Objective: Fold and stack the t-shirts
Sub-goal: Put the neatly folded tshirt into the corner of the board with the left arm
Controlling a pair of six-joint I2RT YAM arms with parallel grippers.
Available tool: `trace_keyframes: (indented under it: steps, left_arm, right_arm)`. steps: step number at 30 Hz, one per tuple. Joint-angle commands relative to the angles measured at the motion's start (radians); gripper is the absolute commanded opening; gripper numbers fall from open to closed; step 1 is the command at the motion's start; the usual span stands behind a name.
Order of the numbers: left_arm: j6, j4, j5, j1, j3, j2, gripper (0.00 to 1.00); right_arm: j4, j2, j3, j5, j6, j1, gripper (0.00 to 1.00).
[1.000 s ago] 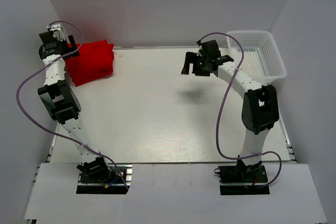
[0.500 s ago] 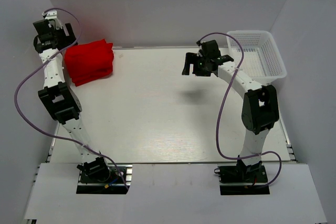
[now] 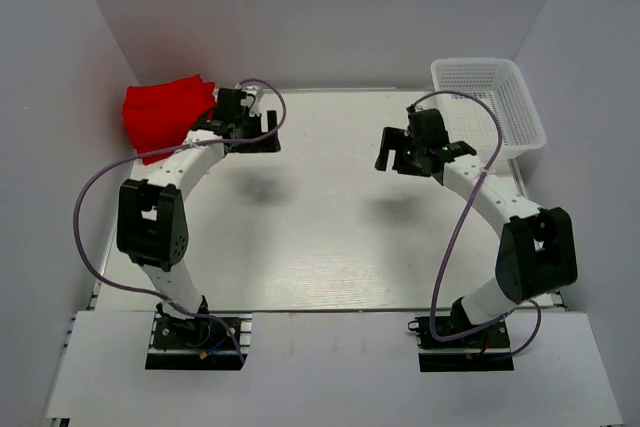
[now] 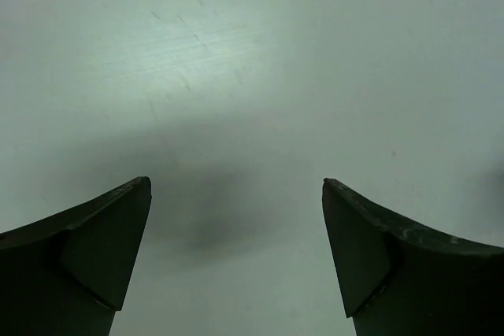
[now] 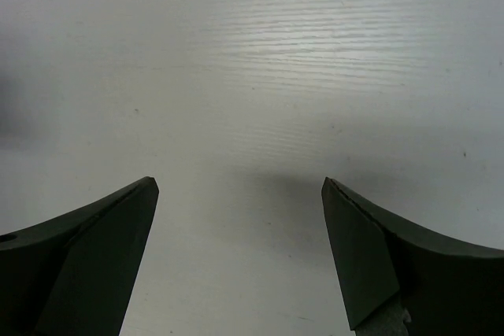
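A stack of folded bright red t-shirts (image 3: 165,113) lies at the table's far left corner in the top view. My left gripper (image 3: 262,135) is open and empty above bare table, just right of the stack. My right gripper (image 3: 394,154) is open and empty above the table right of centre. In the left wrist view the left gripper (image 4: 236,194) shows only white table between its jaws. In the right wrist view the right gripper (image 5: 240,190) likewise shows only white table. No shirt shows in either wrist view.
A white plastic mesh basket (image 3: 489,107) stands at the far right corner, with nothing seen inside. White walls close in the table at the back and both sides. The arms' bases sit at the near edge.
My left arm has swung from the far left corner behind the red stack to the table right of it. My right gripper has moved nearer and to the right. The stack looks unmoved.
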Motion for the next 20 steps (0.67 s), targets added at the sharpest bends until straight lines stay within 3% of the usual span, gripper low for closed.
trace_keyframes:
  steps: [1,2,5,7,20]
  left_arm:
    - [-0.098,0.032,-0.093,-0.05,-0.117,-0.187,1.0]
    - [-0.114,0.063,-0.112,-0.077,-0.207,-0.251,1.0]
    - [-0.141,0.037,-0.202,-0.123,-0.276,-0.304,1.0]
    - [-0.141,0.005,-0.263,-0.139,-0.264,-0.304,1.0]
    - [-0.131,-0.003,-0.31,-0.191,-0.283,-0.338,1.0]
  right_arm:
    - [0.061,-0.075,-0.117,0.032,0.029,-0.017,0.9]
    - [0.063,-0.101,-0.134,0.032,0.044,-0.022,0.9]
    - [0.099,-0.124,-0.195,-0.016,0.055,-0.02,0.9]
    - [0.099,-0.122,-0.191,-0.066,0.062,-0.02,0.9]
    - [0.179,-0.177,-0.223,-0.079,0.047,-0.019,0.9]
